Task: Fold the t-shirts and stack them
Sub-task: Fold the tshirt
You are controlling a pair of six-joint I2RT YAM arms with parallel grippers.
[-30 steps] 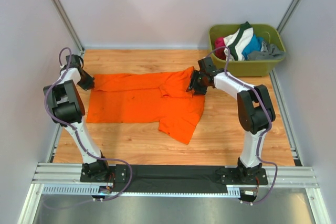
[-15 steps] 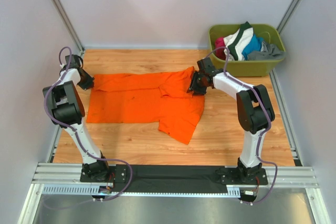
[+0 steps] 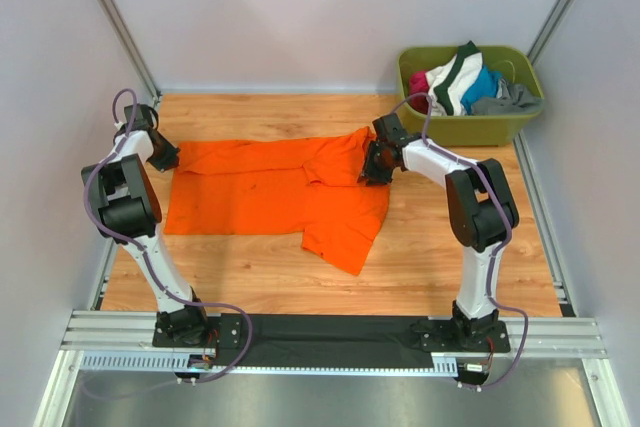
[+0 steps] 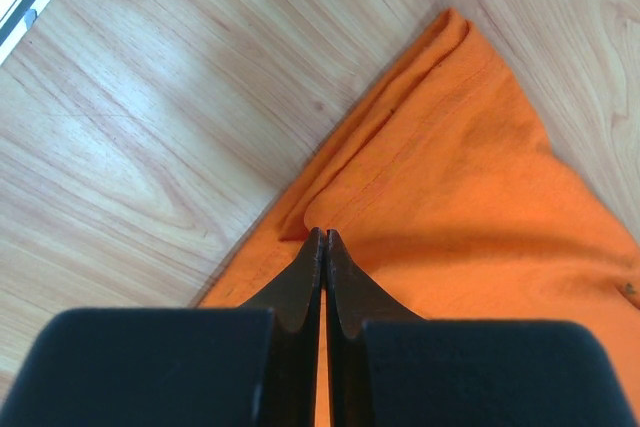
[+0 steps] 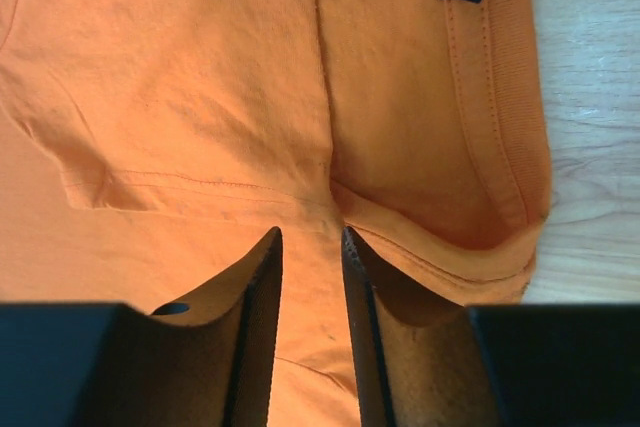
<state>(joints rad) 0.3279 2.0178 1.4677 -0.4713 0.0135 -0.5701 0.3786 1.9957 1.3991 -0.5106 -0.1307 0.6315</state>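
top external: mid-fold, left gripper [image 4: 320,235] pinched shut on the shirt [image 3: 260,192] at its hem corner, right gripper [image 5: 311,239] slightly open astride collar cloth; next it should clamp, then both lift.

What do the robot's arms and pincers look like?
The left arm and right arm have white links, bulky black joints and purple cables. The left pincer and right pincer each have two flat, tapering black fingers.
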